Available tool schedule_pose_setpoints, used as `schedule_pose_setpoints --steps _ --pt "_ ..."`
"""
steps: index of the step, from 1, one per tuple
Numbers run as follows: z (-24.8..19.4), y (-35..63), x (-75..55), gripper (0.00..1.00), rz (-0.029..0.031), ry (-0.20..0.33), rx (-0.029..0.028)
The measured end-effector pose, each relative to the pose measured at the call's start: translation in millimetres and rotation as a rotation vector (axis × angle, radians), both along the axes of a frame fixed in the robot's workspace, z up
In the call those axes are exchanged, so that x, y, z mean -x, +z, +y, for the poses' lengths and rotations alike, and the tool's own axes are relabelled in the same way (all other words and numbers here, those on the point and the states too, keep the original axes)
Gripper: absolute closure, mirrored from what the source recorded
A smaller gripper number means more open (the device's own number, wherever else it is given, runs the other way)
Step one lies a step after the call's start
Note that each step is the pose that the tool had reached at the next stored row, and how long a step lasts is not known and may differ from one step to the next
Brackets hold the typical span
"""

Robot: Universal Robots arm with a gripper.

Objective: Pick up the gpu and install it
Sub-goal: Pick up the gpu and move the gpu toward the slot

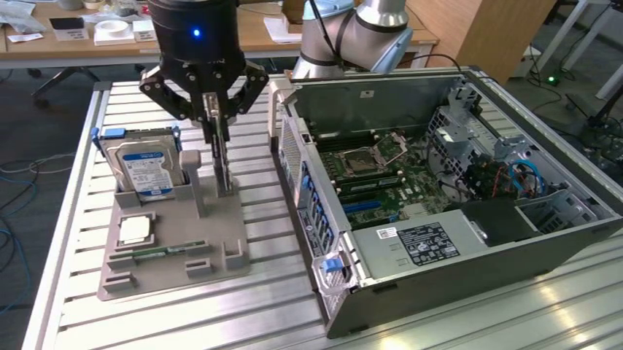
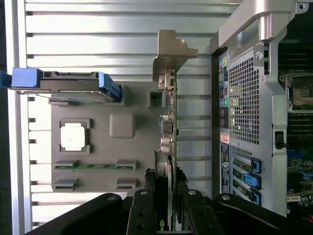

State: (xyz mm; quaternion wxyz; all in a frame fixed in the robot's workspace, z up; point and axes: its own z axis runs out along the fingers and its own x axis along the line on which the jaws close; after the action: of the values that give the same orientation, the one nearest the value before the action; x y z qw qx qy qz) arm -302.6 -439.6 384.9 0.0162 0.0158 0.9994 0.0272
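Exterior view: black multi-link gripper (image 1: 216, 122) down over the grey moulded parts holder (image 1: 175, 251) on the ribbed aluminium tabletop (image 1: 146, 324), closed onto the top edge of the thin, flat, dark expansion card, the gpu (image 1: 224, 164). Held on edge at its slot, on its way up from the holder, between the blue-labelled silver hard drive (image 1: 146, 171) and the open grey computer case (image 1: 467, 292) at the exterior view's right. Inside the case, green motherboard (image 1: 389, 182) bare and waiting, no card fitted there. Wrist view: gpu (image 2: 169, 147) edge-on, running from between the fingers (image 2: 145, 205) out to its silver metal end bracket (image 2: 168, 54), one black finger tight against each face, no gap to be made out; gripper (image 2: 167, 210) clamped on the card. Beside it on the holder (image 2: 98, 147), a square silver processor chip (image 2: 73, 136) and a narrow green RAM stick (image 2: 93, 166), both untouched. Judged as the pick-up step, grasp made, lift under way. Called for from here, by the look of it: a straight pull along the slot without twisting, grip kept firm on a thin card, and enough height to clear the case's rear wall (image 2: 244, 98).
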Motion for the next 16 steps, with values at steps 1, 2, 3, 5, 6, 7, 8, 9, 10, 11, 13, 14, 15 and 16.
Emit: schedule_pose_setpoints --steps 1,2,3,5,6,7,8,9,10,11,13,14,15,16 --pt "0.1 2.6 0.0 0.74 0.0000 0.000 -0.0001" --pt "0.1 5.1 0.0 0.74 0.0000 0.000 0.0000" --pt "0.2 7.6 0.0 0.74 0.0000 0.000 0.0000" --pt "0.3 12.2 0.0 0.74 0.0001 0.000 0.0001" --pt "0.4 14.3 0.0 0.74 0.0000 0.000 0.0000" --pt "0.4 16.4 0.0 0.74 0.0000 0.000 0.0000" --pt "0.5 18.6 0.0 0.74 0.0000 0.000 0.0000" --pt "0.6 20.3 0.0 0.74 0.0000 0.000 0.0000" --pt "0.7 22.0 0.0 0.74 0.0000 0.000 0.0001" --pt "0.9 23.8 0.0 0.74 0.0000 0.000 0.0001" --pt "1.1 27.7 0.0 0.74 0.0001 0.000 0.0003" --pt "1.2 29.1 0.0 0.74 0.0000 0.000 0.0005" --pt "2.0 35.9 0.0 0.74 0.0000 0.000 0.0012" --pt "2.2 40.1 0.0 0.74 -0.0002 0.000 0.0011"
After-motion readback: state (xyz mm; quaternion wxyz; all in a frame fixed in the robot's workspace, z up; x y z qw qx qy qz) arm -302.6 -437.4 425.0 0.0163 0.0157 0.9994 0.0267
